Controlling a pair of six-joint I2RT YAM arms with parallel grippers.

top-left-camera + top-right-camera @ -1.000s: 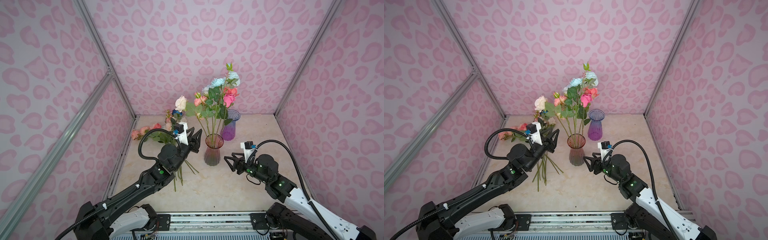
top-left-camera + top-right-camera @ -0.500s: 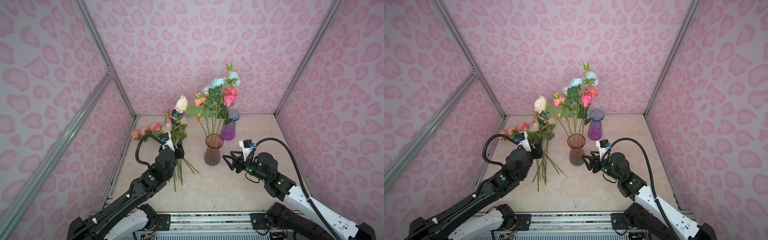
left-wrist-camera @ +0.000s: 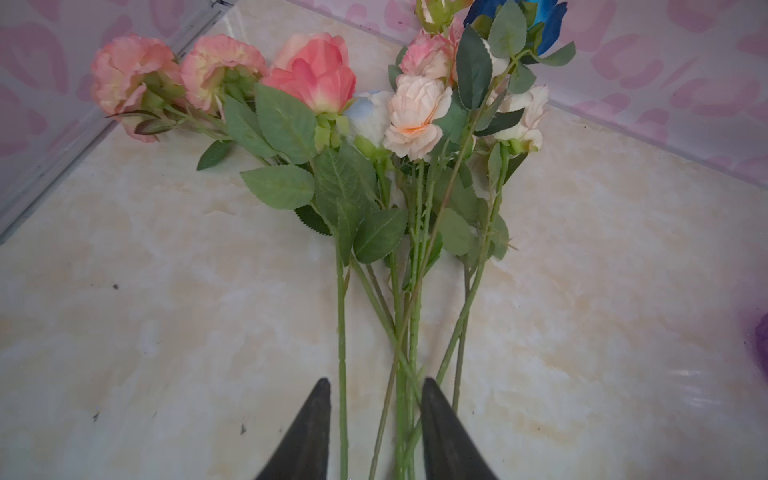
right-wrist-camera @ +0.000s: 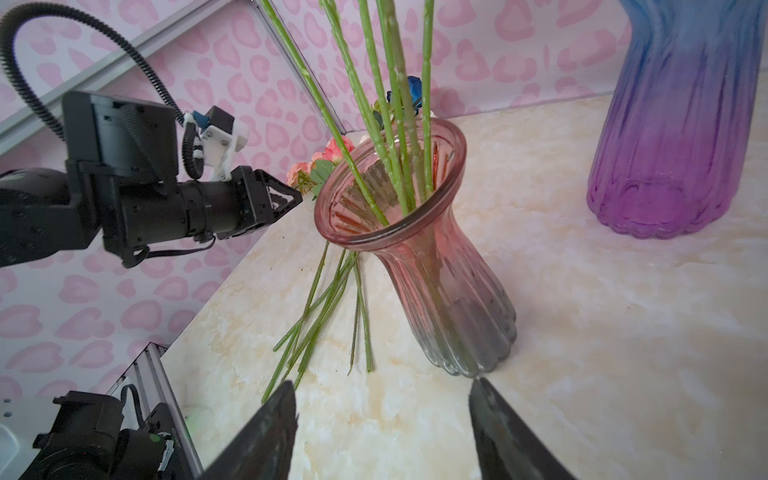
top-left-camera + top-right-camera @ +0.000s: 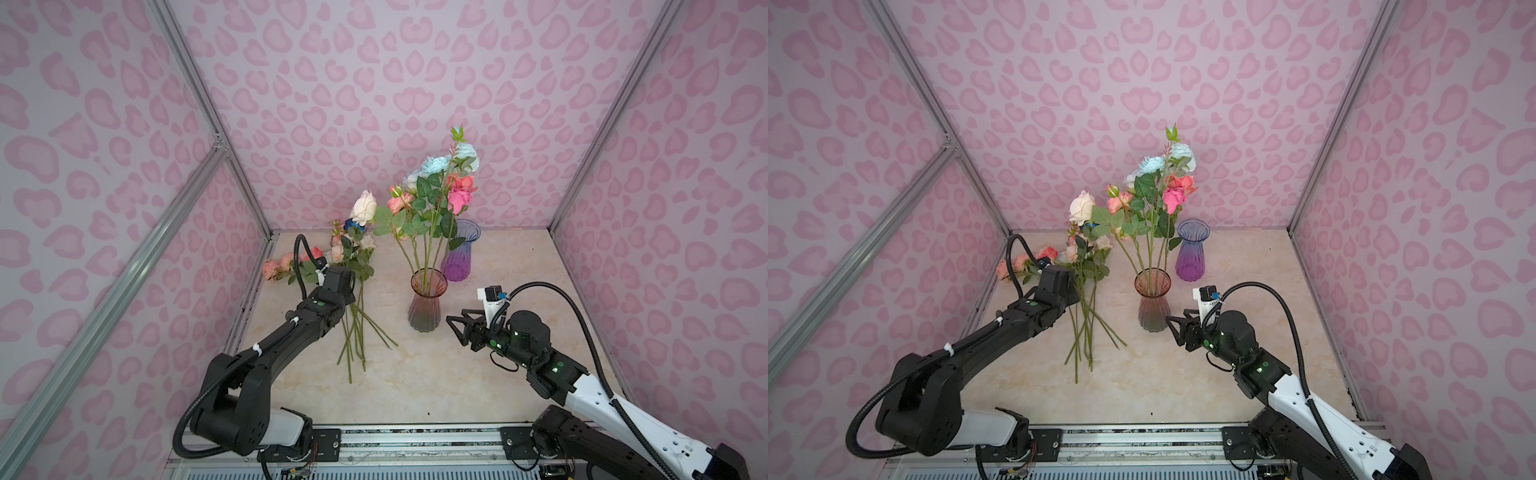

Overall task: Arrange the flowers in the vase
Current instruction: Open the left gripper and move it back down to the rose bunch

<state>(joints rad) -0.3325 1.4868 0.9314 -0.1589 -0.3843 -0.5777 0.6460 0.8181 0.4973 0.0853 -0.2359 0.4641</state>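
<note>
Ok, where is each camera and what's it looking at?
Top views: high in front, looking down on the marble table; left arm and right arm show.
Left wrist: on the left arm, facing loose long-stemmed flowers; its jaws straddle stems.
Right wrist: on the right arm, facing the pink ribbed glass vase; open jaws and left arm show.
Shared: both wrist views show those stems.

So the pink-to-grey ribbed glass vase [image 5: 424, 309] is sitting mid-table on the cream marble-look tabletop [image 5: 519, 257], with long-stemmed artificial flowers [image 5: 432, 199] standing in it. The blue-to-purple ribbed glass vase [image 5: 459, 257] is standing just behind it, slightly right. The loose roses and carnations [image 5: 360, 270] are lying flat to its left, heads toward the back, stems fanning frontward. The black left gripper [image 3: 376, 395] is hanging over those stems; the black right gripper [image 5: 456, 330] is sitting just right of the front vase.
</note>
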